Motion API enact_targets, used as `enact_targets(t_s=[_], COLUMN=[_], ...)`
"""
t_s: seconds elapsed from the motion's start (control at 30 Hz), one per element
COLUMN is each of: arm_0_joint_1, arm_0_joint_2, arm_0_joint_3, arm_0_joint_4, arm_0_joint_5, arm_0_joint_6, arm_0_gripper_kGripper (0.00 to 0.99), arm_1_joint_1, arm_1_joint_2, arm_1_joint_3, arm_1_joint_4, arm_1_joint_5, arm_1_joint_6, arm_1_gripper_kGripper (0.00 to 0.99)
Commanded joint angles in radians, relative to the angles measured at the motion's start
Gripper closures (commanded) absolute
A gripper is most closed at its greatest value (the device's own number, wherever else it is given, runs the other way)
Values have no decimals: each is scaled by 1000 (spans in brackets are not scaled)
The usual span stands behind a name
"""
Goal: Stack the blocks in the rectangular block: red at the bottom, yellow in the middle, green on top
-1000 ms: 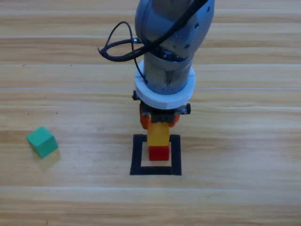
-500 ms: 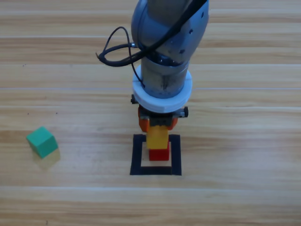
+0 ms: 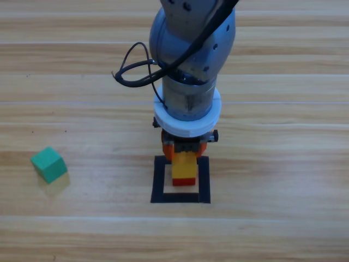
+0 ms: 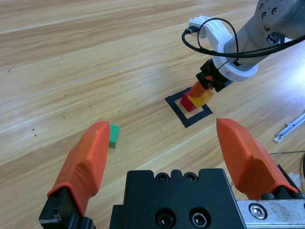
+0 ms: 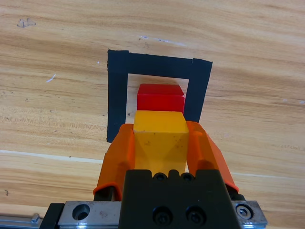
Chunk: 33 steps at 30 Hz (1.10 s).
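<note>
We hold the small plain yellow cube (image 5: pixel 159 138), light and rigid, by opposite flat faces in the right gripper (image 5: pixel 161 145), just above the small red cube (image 5: pixel 160 97); left gripper (image 4: pixel 167 162) spread, idle.

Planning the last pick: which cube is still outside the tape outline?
The green cube, alone on the wood to the left. The red cube sits inside the outline, and the right hand holds the yellow cube over it.

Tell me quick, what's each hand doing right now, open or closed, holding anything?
Left hand: open, holding nothing, back from the stack.
Right hand: closed on the small yellow cube, over the small red cube in the black tape rectangle.
</note>
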<state>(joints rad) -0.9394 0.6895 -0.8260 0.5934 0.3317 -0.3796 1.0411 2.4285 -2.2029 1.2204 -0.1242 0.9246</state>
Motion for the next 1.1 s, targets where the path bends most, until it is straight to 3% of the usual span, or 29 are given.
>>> enact_targets(t_s=[0.03, 0.1, 0.13, 0.17, 0.2, 0.23, 0.6, 0.77, 0.87, 0.9, 1.03, 1.1], arm_0_joint_1=[17, 17, 17, 17, 17, 17, 17, 17, 54, 65, 129, 152], arm_0_joint_2=[-24, -24, -24, -24, -24, -24, -7, 216, 401, 452, 651, 719], arm_0_joint_3=[36, 44, 44, 47, 48, 48, 31, -110, -226, -257, -325, -332], arm_0_joint_4=[-23, -30, -32, -33, -35, -37, -49, -35, 36, 52, 74, 80], arm_0_joint_5=[12, 12, 12, 12, 12, 12, 36, 113, 113, 102, 13, -20], arm_0_joint_6=[-7, -7, -7, -7, -7, -7, -41, -208, -355, -395, -521, -567], arm_0_gripper_kGripper=[42, 42, 42, 42, 42, 42, 44, 47, 45, 45, 47, 56], arm_1_joint_1=[13, 11, 11, 11, 11, 11, 11, 33, 42, 42, 42, 37], arm_1_joint_2=[52, 53, 53, 52, 50, 47, -117, -362, -505, -571, -905, -1013], arm_1_joint_3=[0, -3, -3, -4, -6, -9, -8, 46, 154, 235, 784, 962], arm_1_joint_4=[19, 19, 19, 19, 19, 19, 33, 33, -1, -47, -480, -595], arm_1_joint_5=[-20, -18, -20, -25, -26, -28, -78, -141, -172, -173, -129, -95], arm_1_joint_6=[5, -3, -4, -7, -10, -13, -47, -115, -153, -171, -305, -362], arm_1_gripper_kGripper=[990, 938, 772, 511, 162, 5, 0, 0, 0, 0, 0, 0])
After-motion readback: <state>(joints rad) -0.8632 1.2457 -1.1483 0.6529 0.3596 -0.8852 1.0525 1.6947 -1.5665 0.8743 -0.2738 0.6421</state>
